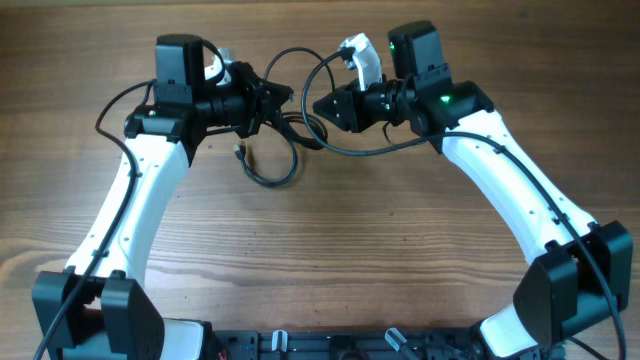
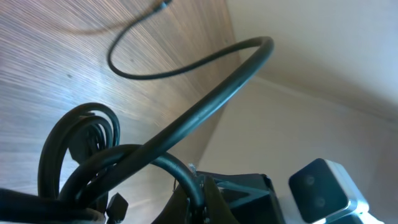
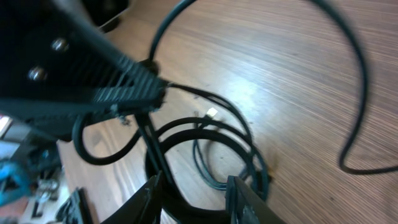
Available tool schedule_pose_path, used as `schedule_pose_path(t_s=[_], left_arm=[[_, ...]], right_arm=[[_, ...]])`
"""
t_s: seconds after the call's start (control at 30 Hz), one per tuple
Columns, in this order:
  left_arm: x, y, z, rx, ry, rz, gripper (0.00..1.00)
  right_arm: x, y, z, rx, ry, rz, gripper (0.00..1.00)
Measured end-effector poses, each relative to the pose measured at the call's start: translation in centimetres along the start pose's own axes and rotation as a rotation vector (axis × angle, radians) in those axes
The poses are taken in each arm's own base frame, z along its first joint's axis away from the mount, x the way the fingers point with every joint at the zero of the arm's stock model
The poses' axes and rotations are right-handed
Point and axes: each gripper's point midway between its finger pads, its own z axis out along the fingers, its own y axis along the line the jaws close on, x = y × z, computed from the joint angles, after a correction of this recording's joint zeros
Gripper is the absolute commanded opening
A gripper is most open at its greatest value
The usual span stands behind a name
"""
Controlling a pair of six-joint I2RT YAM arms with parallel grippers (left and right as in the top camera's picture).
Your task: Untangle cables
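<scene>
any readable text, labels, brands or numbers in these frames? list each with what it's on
None: no word, label, brand or number reads in any view.
Right arm: a green light only, no text.
Cables, left gripper, right gripper, table: no markings visible.
Pale device in the left wrist view: two dark round spots, no lettering.

- From overhead, I can't sort out the cables (image 1: 272, 150) where they bunch between the two hands.
- Left wrist view: left hand (image 1: 268, 104) fingers aren't shown; loops of cord cross the frame.
- Right wrist view: right hand (image 3: 196, 198) fingertips are cut off by the bottom edge.
- I can't tell which cord ends at the plug (image 3: 211, 113).
</scene>
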Motion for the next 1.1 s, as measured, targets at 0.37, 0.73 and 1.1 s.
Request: schedule_pose_path(t_s=[0.37,0.73,1.1], left_arm=[[1.3,-1.2,-0.2,0.057,0.089,-0.081,0.04],[2.5,-3.5,-0.6,0.145,0.176,-0.083,0.04],[3.4,-4.0,-0.9,0.160,0.240,-0.150,0.04]], right_arm=[[0.7,3.6,0.6,-0.154,0.023,-0.142,0.46],[1.3,4.2,0.8,-0.176,0.040,-0.189,0.47],[0.6,5.6,1.4,-0.198,0.005,-0.284,0.45]])
